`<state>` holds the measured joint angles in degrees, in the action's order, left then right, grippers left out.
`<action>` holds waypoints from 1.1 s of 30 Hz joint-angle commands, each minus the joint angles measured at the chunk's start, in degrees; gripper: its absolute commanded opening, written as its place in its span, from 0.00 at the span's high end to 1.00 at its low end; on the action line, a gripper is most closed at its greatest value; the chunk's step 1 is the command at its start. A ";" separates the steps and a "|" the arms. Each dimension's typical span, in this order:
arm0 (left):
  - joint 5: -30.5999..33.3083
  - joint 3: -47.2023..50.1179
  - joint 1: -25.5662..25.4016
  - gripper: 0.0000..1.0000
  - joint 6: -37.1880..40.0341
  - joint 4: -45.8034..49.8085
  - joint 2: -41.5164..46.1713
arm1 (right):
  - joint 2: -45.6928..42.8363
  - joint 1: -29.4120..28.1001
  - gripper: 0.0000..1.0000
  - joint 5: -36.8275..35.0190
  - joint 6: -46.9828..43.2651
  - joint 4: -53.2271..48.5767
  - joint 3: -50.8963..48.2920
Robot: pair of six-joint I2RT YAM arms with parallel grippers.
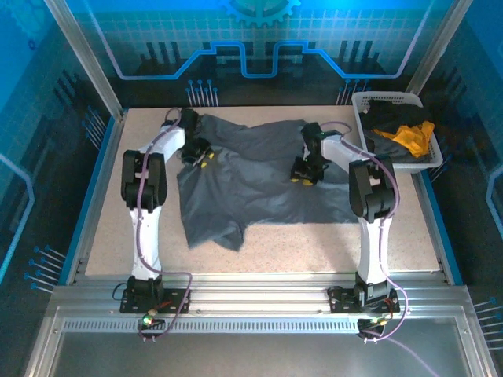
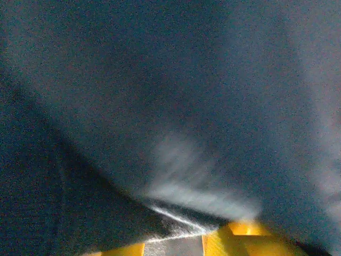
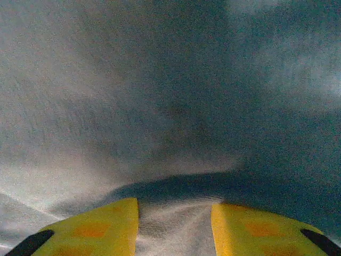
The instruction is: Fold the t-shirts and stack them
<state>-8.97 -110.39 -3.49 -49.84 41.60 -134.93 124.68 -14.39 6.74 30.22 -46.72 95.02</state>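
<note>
On t-shirt [image 1: 259, 196], left gripper [image 1: 204, 161], right gripper [image 1: 299, 178] partly open

from above, the left gripper [image 1: 198, 155] and the right gripper [image 1: 303, 174] are too small and dark against the grey t-shirt [image 1: 259, 188] to show how their jaws stand. the left arm [image 1: 141, 184] hides that shirt's far left corner. in the left wrist view the cloth is smeared with blur, and the yellow fingers [image 2: 234, 241] are cut off by the bottom edge; whether they pinch the fold cannot be told. in the right wrist view the fingers [image 3: 101, 229] are also cut off at the bottom, with the grip on the cloth between them unclear. the basket [image 1: 385, 95] hides most of a black shirt [image 1: 385, 118] and an orange-yellow shirt [image 1: 415, 135].
</note>
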 commanded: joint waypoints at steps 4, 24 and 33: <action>-0.30 -10.89 0.51 0.49 5.21 -3.14 -3.17 | 4.23 1.82 0.55 1.69 -2.93 -4.97 11.18; 5.64 45.99 4.90 0.43 7.22 -4.86 34.80 | -37.07 11.76 0.46 5.12 0.61 4.13 -29.96; 2.98 46.33 5.07 0.45 10.19 -6.07 27.98 | -41.32 14.35 0.43 5.53 0.32 3.56 -34.04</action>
<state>-3.95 -64.47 1.72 -40.75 35.70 -104.66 85.36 -1.43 11.20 30.46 -43.09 62.30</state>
